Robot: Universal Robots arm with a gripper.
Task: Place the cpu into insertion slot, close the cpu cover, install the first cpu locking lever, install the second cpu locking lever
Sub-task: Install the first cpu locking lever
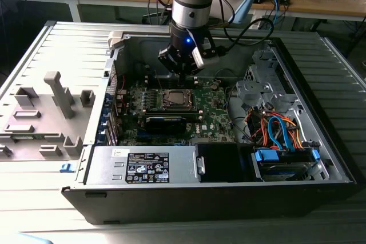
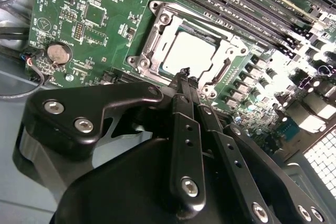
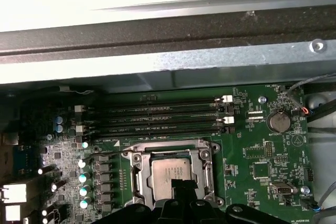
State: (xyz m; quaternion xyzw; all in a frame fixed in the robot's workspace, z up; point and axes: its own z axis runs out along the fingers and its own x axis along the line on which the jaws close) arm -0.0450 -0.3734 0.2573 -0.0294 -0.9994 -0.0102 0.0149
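Both wrist views: cpu [image 3: 171, 174] seated under cpu cover [image 2: 157, 38], pincer [image 2: 185, 73] pinched together, empty.

An open computer case [image 1: 320, 158] lies on its side, its green motherboard [image 1: 214, 112] facing up with four long black memory slots [image 3: 163, 116] and a round coin battery [image 3: 278, 121] on it. At the near edge sits a grey power supply [image 1: 143, 165], and toward the exterior view's right a tangle of orange and blue cables [image 1: 280, 130] runs above a blue-handled drive bay [image 1: 284, 155]. A grey tray with upright holders and blocks stands at the exterior view's left.
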